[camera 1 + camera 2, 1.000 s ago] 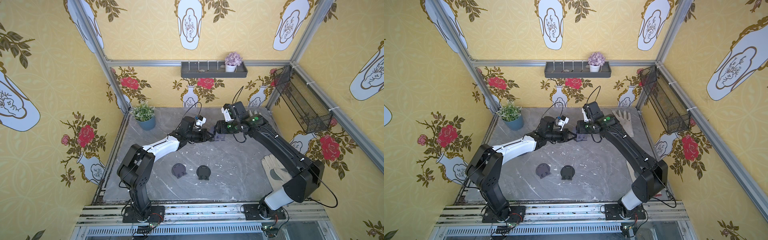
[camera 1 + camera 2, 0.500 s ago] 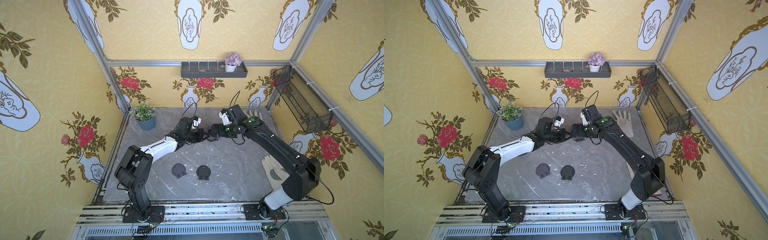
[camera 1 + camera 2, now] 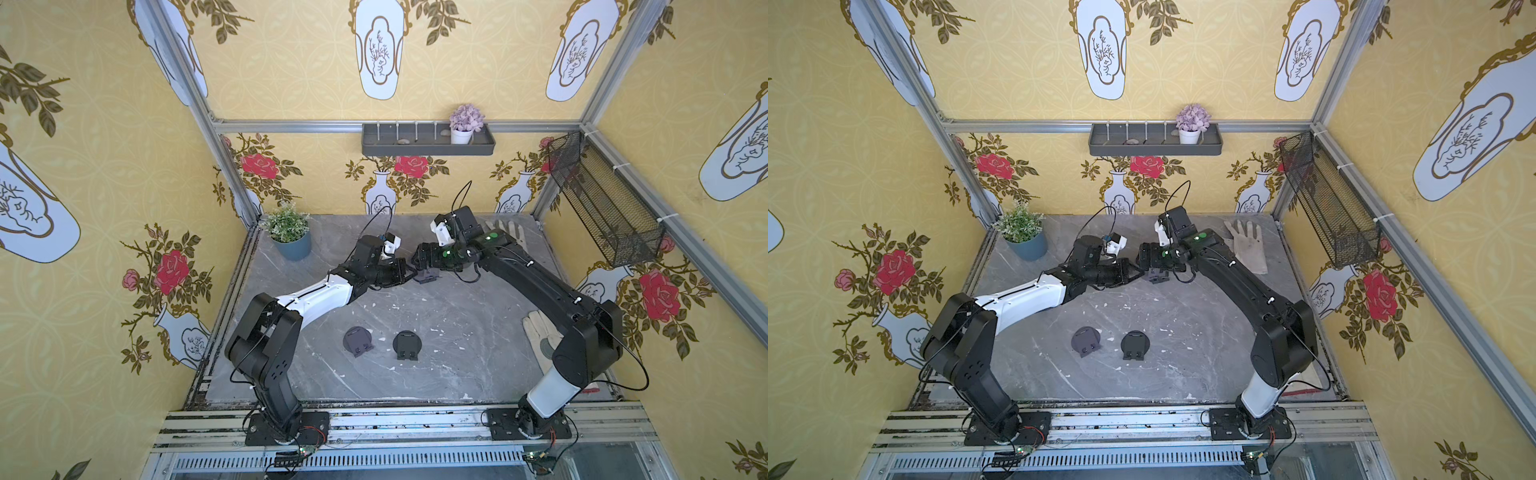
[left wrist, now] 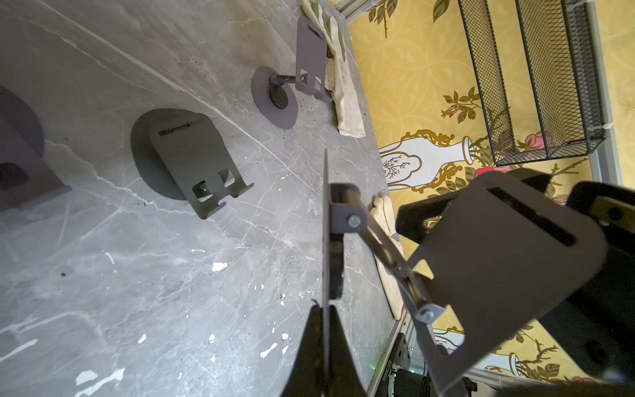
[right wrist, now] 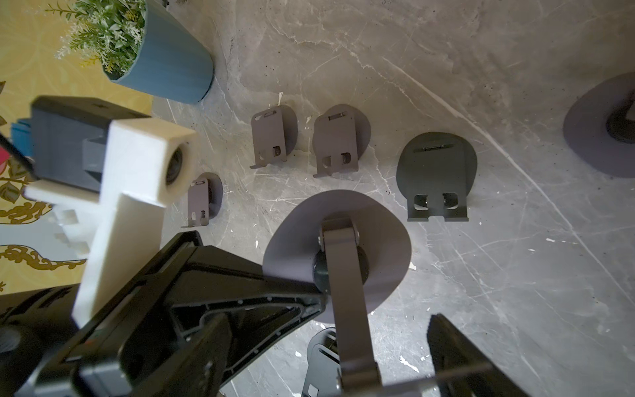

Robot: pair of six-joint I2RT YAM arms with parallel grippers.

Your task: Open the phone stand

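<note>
The grey phone stand [image 3: 430, 275] [image 3: 1158, 275] hangs above the back middle of the table, between my two arms. My left gripper [image 3: 409, 274] [image 4: 324, 309] is shut on the rim of its round base [image 5: 378, 233], seen edge-on in the left wrist view. The hinged arm [image 5: 343, 282] stands out from the base, and the phone plate [image 4: 508, 275] is swung away from it. My right gripper [image 3: 419, 259] [image 5: 326, 323] stands open, one jaw on each side of the plate. Contact with the plate does not show.
Two folded stands [image 3: 357, 338] [image 3: 407, 343] lie at the front middle of the grey marble table [image 3: 457, 316]. Several more folded stands [image 5: 273, 134] lie near the blue plant pot [image 3: 291, 243]. An opened stand [image 4: 302, 51] stands by a glove [image 3: 509, 232]. Another glove [image 3: 540, 336] lies at the right.
Both grippers and the stand have shifted a little to the left. The right jaws have spread wider around the plate. The left grip on the base is unchanged.
</note>
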